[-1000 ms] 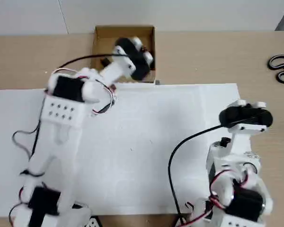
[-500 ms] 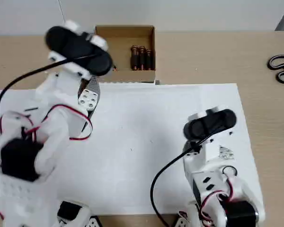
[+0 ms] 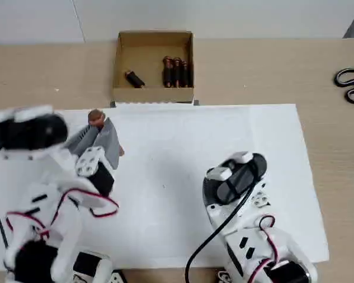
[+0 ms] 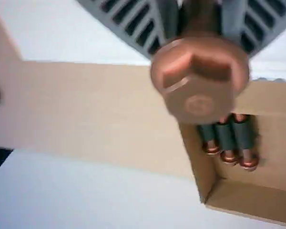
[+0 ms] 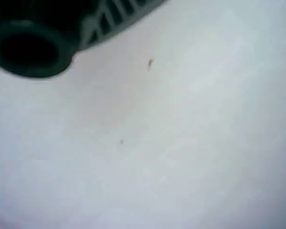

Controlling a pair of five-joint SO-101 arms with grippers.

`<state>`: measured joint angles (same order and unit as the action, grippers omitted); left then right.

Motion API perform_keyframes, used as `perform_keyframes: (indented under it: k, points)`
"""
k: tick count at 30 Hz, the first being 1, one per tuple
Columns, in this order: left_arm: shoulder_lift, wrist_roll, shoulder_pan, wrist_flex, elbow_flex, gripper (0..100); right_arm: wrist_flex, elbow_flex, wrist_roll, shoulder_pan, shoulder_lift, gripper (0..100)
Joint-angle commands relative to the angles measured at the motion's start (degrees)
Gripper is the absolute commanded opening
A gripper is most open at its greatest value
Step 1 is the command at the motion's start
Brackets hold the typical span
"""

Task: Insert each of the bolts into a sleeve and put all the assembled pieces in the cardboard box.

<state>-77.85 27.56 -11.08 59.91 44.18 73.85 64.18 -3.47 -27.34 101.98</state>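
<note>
In the high view the cardboard box (image 3: pixel 121 65) stands at the table's back. Three bolts in dark sleeves (image 3: pixel 177 71) lie side by side in it, and a single dark piece (image 3: pixel 134 78) lies apart from them. My left gripper (image 3: pixel 98 125) hangs over the left part of the white sheet, shut on a copper bolt (image 3: pixel 95 117). The left wrist view has the bolt's hex head (image 4: pixel 200 78) between the grey fingers (image 4: pixel 128 14), with the box (image 4: pixel 238 200) beyond. My right gripper (image 5: pixel 62 28) holds a dark sleeve (image 5: pixel 31 47) low over the sheet.
A white paper sheet (image 3: pixel 224 135) covers the table's middle. Scissors (image 3: pixel 351 82) lie at the far right edge. The right arm's body (image 3: pixel 236 183) stands over the sheet's front right part.
My left arm has drawn back from over the box to the sheet's left side, and a bolt now shows in its gripper. The right arm has swung left toward the middle.
</note>
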Motion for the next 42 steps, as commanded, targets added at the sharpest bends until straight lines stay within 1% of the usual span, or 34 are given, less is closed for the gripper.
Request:
perform_keyframes:
  k: [1, 3, 6, 9, 13, 17, 20, 26, 29, 32, 42]
  points:
    - [-7.82, 3.16, -2.90, -4.04, 6.90, 1, -2.77, 3.25, -0.26, -3.91, 2.07, 0.2]
    - [-11.60, 5.63, -5.89, -4.04, 9.98, 1, -4.62, 4.92, -0.44, -6.11, 1.89, 0.2]
    - [-15.65, 7.56, -8.26, -3.96, 13.67, 1, -9.36, 7.30, -0.70, -8.84, 1.63, 0.2]
    - [-18.46, 7.65, -8.79, -3.96, 16.31, 1, -12.26, 9.67, -0.79, -11.74, 1.63, 0.2]
    - [-20.92, 7.74, -8.88, -3.96, 17.63, 1, -14.37, 11.96, -3.87, -15.52, 1.63, 0.2]
    - [-21.89, 9.23, -8.88, -3.96, 17.89, 1, -16.92, 14.07, -5.36, -16.75, 1.63, 0.2]
    - [-21.89, 11.25, -8.88, -3.87, 17.89, 1, -18.33, 15.82, -7.91, -18.33, 1.71, 0.2]
    - [-21.80, 11.87, -9.05, -3.78, 19.03, 1, -22.55, 16.88, -8.26, -19.12, 1.54, 0.2]
    - [-21.80, 11.87, -11.34, -3.78, 20.00, 1, -24.04, 16.79, -8.35, -19.12, 1.54, 0.2]
    - [-21.80, 11.87, -13.01, -4.04, 20.79, 1, -24.66, 16.70, -8.35, -19.12, 1.54, 0.2]
    - [-21.80, 11.87, -13.19, -4.13, 21.58, 1, -25.19, 16.53, -8.35, -19.47, 1.54, 0.2]
